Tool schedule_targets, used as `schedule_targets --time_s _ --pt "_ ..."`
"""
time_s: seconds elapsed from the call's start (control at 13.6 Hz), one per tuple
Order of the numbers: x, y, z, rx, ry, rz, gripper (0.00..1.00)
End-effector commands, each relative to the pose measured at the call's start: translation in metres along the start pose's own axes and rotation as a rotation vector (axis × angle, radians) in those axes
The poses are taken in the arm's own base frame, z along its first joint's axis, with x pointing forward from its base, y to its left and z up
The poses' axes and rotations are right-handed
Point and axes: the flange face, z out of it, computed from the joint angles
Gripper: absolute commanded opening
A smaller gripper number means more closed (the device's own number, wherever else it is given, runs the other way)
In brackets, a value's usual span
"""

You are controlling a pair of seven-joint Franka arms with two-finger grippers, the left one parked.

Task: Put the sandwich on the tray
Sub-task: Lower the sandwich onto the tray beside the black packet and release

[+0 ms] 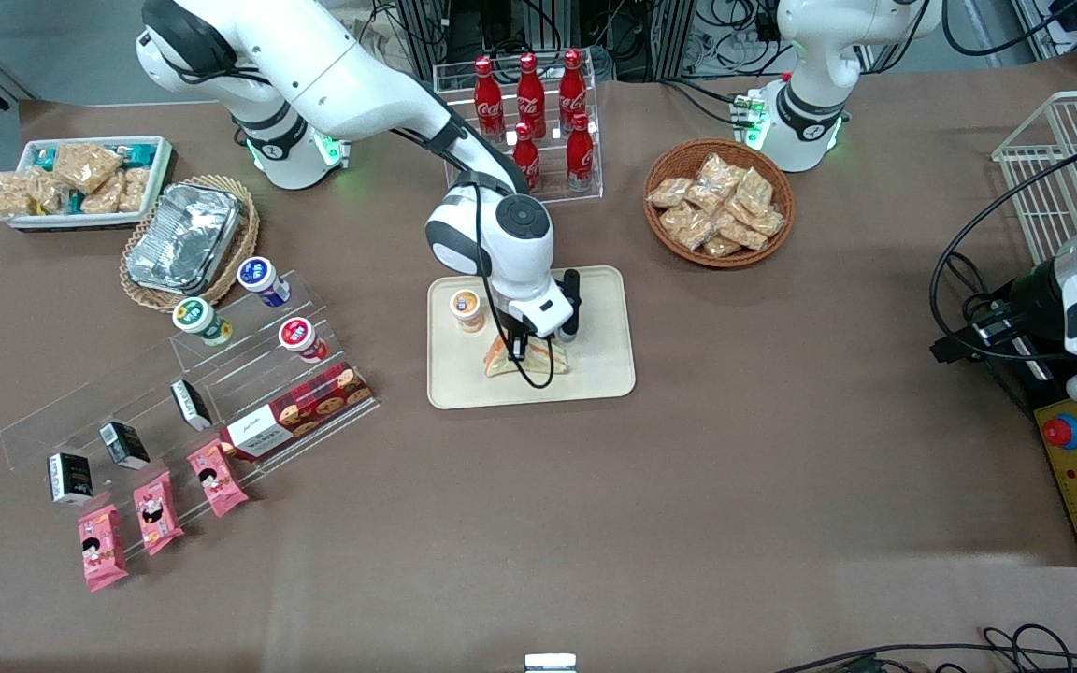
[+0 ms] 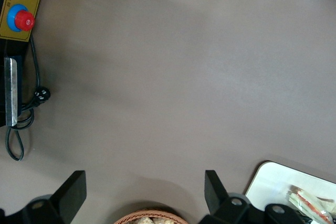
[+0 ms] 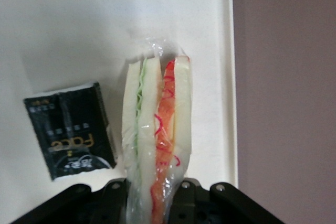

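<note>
The sandwich (image 1: 527,362) is a wedge of white bread with red-orange and green filling in clear wrap. It stands on edge over the cream-beige tray (image 1: 599,374), near the tray's edge nearer the front camera. My right gripper (image 1: 526,344) is directly above it. In the right wrist view the gripper (image 3: 152,195) is shut on the wrapped sandwich (image 3: 157,119), one black finger on each side, with the tray (image 3: 79,30) beneath. I cannot tell whether the sandwich touches the tray.
An orange-lidded cup (image 1: 466,308) stands on the tray, and a black packet (image 3: 71,137) lies on it beside the sandwich. A rack of cola bottles (image 1: 529,103), a basket of snack packets (image 1: 719,203), a foil container (image 1: 183,236) and stepped shelves of goods (image 1: 221,374) surround the tray.
</note>
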Motion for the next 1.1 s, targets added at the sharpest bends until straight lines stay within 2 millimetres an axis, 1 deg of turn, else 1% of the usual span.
schedule_targets --time_s 0.0,0.07,0.15,0.22,0.37,0.51,0.66,0.73,0.88,1.03 --pt "0.007 0.006 0.01 -0.04 0.013 -0.014 0.23" --pt "0.006 0.007 0.009 -0.035 0.017 -0.003 0.51" --pt "0.004 0.01 0.007 -0.037 0.018 0.003 0.99" --pt "0.005 0.01 0.005 -0.036 0.02 0.006 0.99" --pt "0.002 0.017 -0.008 -0.041 0.025 0.049 0.99" --pt "-0.005 0.02 -0.028 -0.028 -0.015 0.111 0.99" --pt "-0.015 0.026 -0.056 -0.022 -0.052 0.197 0.99" --pt "-0.023 0.032 -0.071 -0.025 -0.074 0.215 0.99" --pt "-0.049 0.052 -0.104 -0.013 -0.096 0.286 0.99" --pt "-0.088 0.079 -0.125 0.07 -0.101 0.461 0.99"
